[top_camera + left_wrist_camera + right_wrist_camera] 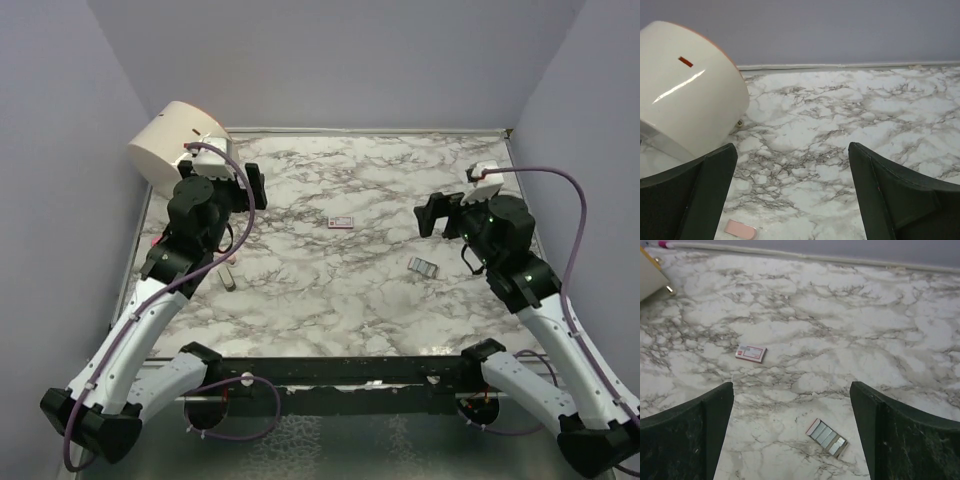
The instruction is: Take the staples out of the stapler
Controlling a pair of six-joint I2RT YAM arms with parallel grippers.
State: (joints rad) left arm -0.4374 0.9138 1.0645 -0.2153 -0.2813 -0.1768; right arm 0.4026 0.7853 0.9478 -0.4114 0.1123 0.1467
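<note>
Stapler, small, slim, pink with silvery-white metal (pixel 227 270), lies at left centre of the overhead frame beside the left gripper (pixel 792 147), whose fingers are spread wide and empty. Staples, a tiny grey ribbed metal strip (pixel 827 437), lie well apart at right centre, near the right gripper (pixel 792 385), likewise agape and holding nothing. Unloading has yet to start; the next move likely calls for lowering the left gripper to grasp the stapler.

A white tabletop (pixel 330 300) veined with grey marbling fills the scene. A plain lilac-grey back wall (pixel 340 60), a left wall (pixel 50 200) and a right wall (pixel 590 120) close it in. A thin pale strip (pixel 360 131) runs along the tabletop's far edge. Light is soft and even.
</note>
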